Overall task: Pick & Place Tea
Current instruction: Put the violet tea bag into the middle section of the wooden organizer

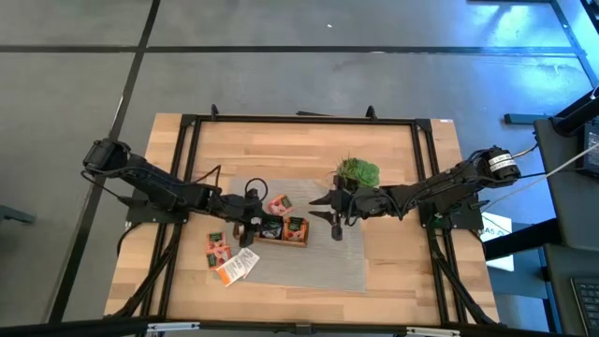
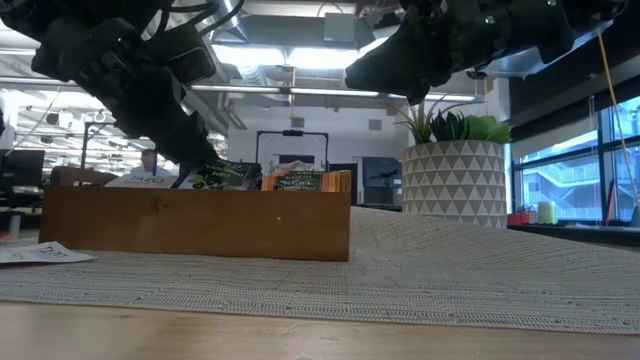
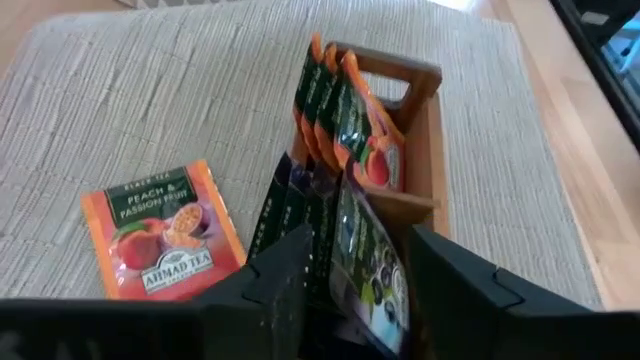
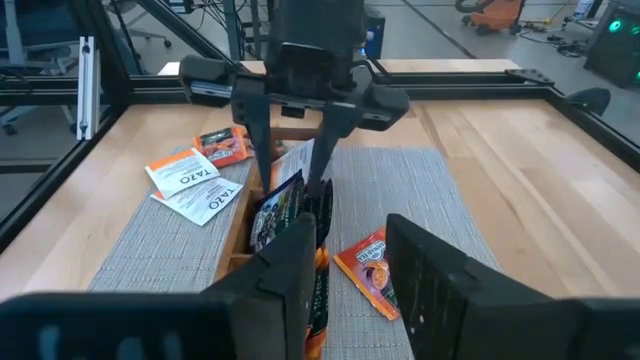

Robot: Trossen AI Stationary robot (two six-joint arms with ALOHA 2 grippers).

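Left jaws: partly open, down over the wooden tray (image 3: 425,150), one finger either side of a dark sachet (image 3: 365,260) standing on edge in a compartment. Pinching nothing, to judge by the gaps on both sides.

Right jaws: parted and empty, hovering over the woven mat (image 3: 150,90) to the right of the tray, close by the potted plant (image 1: 358,171).

For the step in hand, likely seating that sachet:
- Lift straight up, so as not to drag thin paper back out.
- Keep clear of the orange-edged sachets (image 3: 350,120) leaning in the next compartment.
- If gripping again, close on the flat faces, not the corners.

Materials and shapes:
- Sachets: small, flat, square, glossy paper; light, easily bent or tipped.
- Tray: long, plain wood, thin dividers, rigid.
- Mat: coarse ribbed weave, grey-beige, likely enough grip to hold a sachet in place.
- Pot (image 2: 455,190): white, round, triangle pattern.
- Tabletop (image 1: 393,150): pale wooden planks.

Tea not yet placed: a peach sachet (image 3: 160,240) flat on the mat just beyond the tray; red-orange ones (image 1: 217,251) and white-and-orange ones (image 1: 236,267) near and left of it.
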